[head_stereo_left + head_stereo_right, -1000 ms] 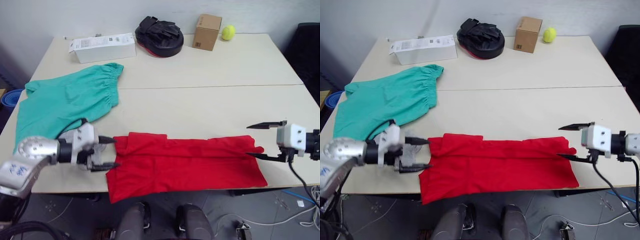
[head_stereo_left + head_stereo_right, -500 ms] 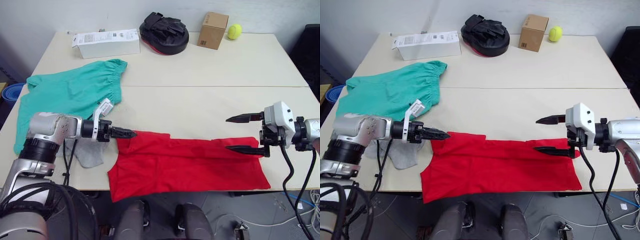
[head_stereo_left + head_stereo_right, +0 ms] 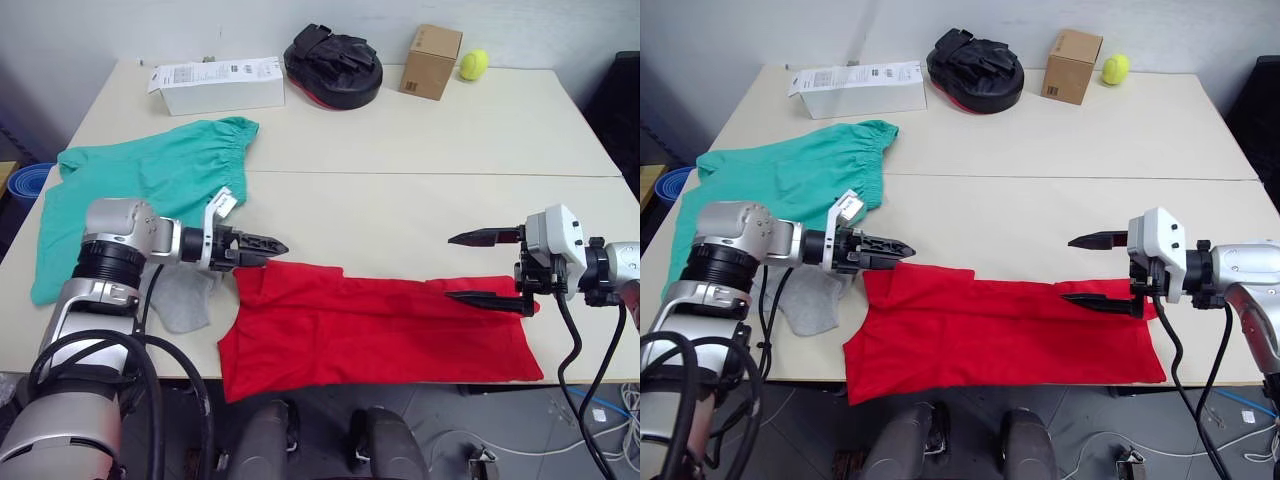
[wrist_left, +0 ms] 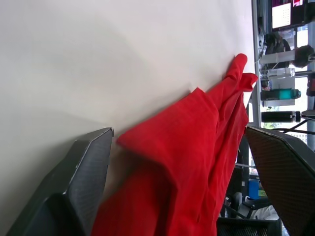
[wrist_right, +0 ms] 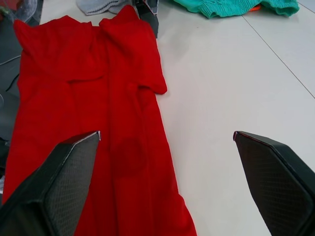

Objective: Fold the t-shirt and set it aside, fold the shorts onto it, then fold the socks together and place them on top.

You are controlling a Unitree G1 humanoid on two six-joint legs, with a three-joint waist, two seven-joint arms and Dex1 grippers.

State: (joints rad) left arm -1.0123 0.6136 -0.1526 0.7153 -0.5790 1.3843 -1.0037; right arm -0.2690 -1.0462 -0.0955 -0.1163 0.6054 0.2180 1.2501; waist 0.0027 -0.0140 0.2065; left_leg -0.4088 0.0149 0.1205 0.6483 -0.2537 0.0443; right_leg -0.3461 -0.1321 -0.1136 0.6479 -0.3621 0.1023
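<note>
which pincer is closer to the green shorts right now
Left. The left pincer sits at the red t-shirt's far-left corner, just off the shorts' lower edge. The right pincer is open at the shirt's opposite end, far across the table.

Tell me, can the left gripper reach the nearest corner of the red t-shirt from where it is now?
Probably yes: the left gripper is open beside the t-shirt corner, with nothing between them.

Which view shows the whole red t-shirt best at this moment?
The left eye view: the t-shirt lies there edge to edge as a long folded strip along the table's near edge. The right eye view shows the same. The right wrist view shows most of its length, the left wrist view one folded end up close.
</note>
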